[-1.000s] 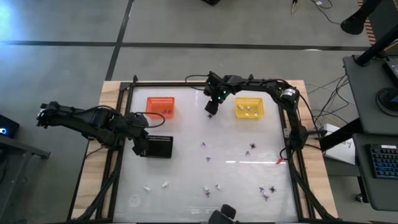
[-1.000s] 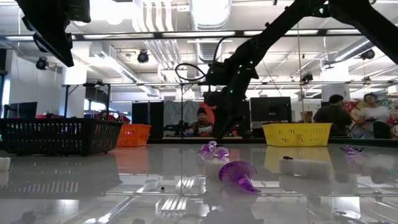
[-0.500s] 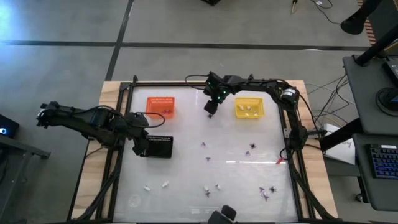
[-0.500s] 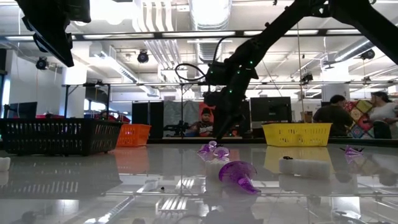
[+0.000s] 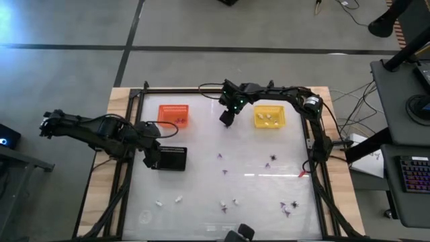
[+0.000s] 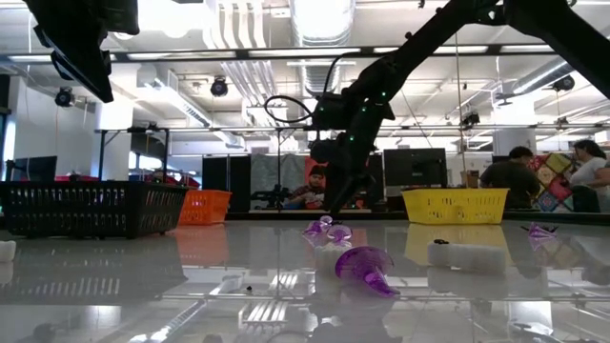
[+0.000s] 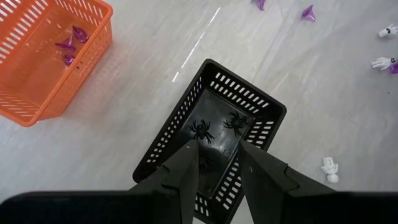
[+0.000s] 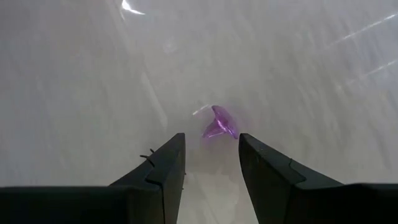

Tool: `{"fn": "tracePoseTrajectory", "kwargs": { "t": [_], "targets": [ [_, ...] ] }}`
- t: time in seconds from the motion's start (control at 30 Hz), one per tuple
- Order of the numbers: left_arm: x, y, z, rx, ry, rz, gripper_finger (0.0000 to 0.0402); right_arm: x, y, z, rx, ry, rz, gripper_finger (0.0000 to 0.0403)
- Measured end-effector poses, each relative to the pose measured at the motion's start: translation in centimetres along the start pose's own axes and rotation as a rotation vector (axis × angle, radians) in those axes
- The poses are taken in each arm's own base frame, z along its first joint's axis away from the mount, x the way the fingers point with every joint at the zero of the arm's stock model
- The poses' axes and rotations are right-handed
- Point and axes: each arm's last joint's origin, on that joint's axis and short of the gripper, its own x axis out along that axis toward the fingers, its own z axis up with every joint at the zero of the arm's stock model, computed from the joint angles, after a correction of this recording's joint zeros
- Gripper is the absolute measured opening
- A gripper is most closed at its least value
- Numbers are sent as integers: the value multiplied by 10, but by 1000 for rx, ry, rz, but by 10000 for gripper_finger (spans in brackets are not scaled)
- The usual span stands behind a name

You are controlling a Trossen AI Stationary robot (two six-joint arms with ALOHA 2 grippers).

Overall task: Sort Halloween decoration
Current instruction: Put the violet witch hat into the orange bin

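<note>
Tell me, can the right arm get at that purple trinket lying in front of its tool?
Probably yes. The right tool stands open, the purple trinket lies near a black spider on the table just beyond it, and nothing sits between tool and trinket.

Bright ceiling lamps (image 6: 315,19) overhead light my table (image 5: 201,175) evenly, and its glossy white top throws them back as glare streaks. From table height the near purple trinket (image 6: 365,268) sits mirrored in the sheen, while the room behind is clear. Past my right jaws everything looks soft and smeared.
</note>
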Motion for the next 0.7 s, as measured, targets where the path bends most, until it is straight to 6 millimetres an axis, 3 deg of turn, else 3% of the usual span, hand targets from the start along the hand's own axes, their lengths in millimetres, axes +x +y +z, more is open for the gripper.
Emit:
{"fn": "tracePoseTrajectory", "kwargs": {
  "t": [0.57,0.7],
  "targets": [
    [0,0,0,11,0,0,96,0,0,-2,-31,21,-1,141],
    [0,0,0,10,0,0,96,-9,2,3,-25,51,-1,141]
  ]
}}
